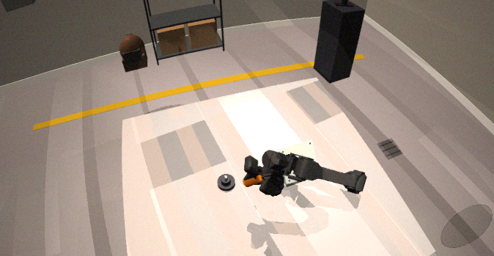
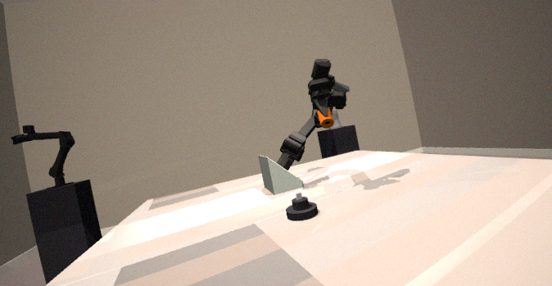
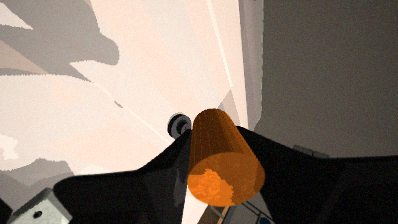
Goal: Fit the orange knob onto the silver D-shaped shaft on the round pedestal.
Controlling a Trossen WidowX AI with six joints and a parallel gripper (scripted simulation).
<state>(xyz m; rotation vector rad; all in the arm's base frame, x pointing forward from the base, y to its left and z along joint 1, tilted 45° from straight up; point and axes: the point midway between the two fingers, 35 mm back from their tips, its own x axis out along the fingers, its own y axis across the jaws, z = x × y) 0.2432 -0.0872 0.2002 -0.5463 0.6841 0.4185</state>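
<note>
My gripper [image 1: 257, 179] [image 2: 323, 113] [image 3: 213, 131] is shut on the orange knob [image 1: 251, 181] [image 2: 324, 115] [image 3: 215, 140]. It holds the knob high above the table, tilted. In the exterior view the knob's lower end faces the camera and shows a dark hole; its flat side is too small to make out. The dark round pedestal [image 1: 220, 186] [image 2: 302, 215] [image 3: 172, 127] stands on the table, left of the knob in the top view. The silver shaft [image 1: 226, 177] [image 2: 299, 196] points up from it. In the wrist view the pedestal shows just left of the knob, beside the left finger.
A pale green wedge-shaped block [image 1: 300, 150] [image 2: 282, 179] [image 3: 42, 212] with small dark holes stands near the arm's base. Away from the table are a black stand [image 1: 338, 43] [image 2: 61, 233] bearing another arm, and a shelf rack [image 1: 185, 17]. Patches of shadow and bright light cross the table.
</note>
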